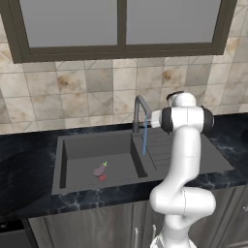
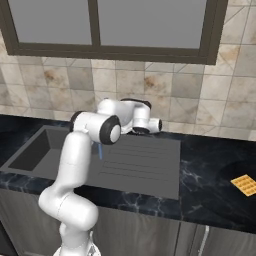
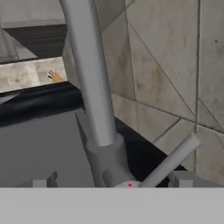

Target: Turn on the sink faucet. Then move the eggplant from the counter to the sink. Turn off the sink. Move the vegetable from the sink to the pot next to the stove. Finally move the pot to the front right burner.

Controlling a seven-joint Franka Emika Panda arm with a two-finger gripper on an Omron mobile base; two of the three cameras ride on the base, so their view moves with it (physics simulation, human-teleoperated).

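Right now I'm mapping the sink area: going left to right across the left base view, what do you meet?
Sink basin wall → eggplant → sink faucet → running water stream → robot arm.

Dark grey sink point(image 1: 77, 145) set into glossy black counter point(image 1: 29, 160). Small purple eggplant point(image 1: 100, 169) lying on the basin floor, green tip up and to the right, just beside a red drain mark point(image 1: 102, 178). Slim sink faucet point(image 1: 140, 112) upright behind the basin's right end, thin blue stream point(image 1: 145, 138) falling from its spout onto the ribbed drainboard point(image 1: 164, 150). White arm point(image 1: 181, 160) rising at lower right, elbow bent just right of the faucet. Tiled wall point(image 1: 72, 92) and window point(image 1: 121, 24) above.
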